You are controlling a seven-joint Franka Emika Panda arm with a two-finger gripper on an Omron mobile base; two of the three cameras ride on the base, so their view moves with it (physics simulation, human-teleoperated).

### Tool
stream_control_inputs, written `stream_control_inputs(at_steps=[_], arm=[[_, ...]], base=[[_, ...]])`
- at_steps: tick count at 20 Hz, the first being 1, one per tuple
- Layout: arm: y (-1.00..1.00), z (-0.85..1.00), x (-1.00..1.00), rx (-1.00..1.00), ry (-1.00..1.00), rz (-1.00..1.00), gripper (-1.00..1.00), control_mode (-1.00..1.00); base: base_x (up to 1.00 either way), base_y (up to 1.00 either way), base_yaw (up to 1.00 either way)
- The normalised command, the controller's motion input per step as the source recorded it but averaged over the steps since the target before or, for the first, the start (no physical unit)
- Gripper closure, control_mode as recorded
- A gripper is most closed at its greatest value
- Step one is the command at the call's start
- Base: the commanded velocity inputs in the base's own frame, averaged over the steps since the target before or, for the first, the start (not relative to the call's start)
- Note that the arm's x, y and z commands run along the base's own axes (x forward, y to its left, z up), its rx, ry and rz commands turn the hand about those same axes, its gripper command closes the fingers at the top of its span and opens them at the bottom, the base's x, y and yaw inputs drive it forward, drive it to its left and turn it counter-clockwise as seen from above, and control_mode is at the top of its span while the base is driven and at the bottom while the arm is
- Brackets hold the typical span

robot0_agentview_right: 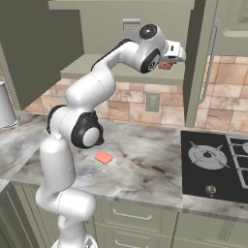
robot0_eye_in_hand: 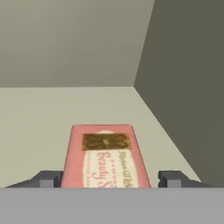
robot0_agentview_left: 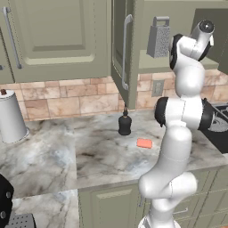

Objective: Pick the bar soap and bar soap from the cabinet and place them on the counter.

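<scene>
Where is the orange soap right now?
The orange soap lies flat on the marble counter, a little right of the black bottle. In the right base view it sits beside the robot's arm.

the tabletop (robot0_agentview_left: 67, 151) looks like polished marble, grey-beige with brown veins. the cabinet (robot0_agentview_left: 58, 35) doors are matt painted grey-green, their bar handles (robot0_agentview_left: 127, 49) brushed steel. the box grater (robot0_agentview_left: 159, 38) is dull metal. the wrapped bar soap (robot0_eye_in_hand: 105, 157) looks like printed pink paper; the orange bar soap (robot0_agentview_left: 144, 143) is smooth and matt. the bottle (robot0_agentview_left: 124, 123) is glossy black. the backsplash (robot0_agentview_left: 67, 100) is rough stone tile.
</scene>
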Motion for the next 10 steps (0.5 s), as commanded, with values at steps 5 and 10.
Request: stream_control_inputs(at_steps=[5,10], arm=[[0.00,0.00,0.00,0.00,0.00,0.00,1.00,-1.00],[0.00,0.01,-0.24,0.00,0.00,0.00,1.00,-1.00]], base=[[0.00,0.00,0.00],[0.00,0.00,0.00]])
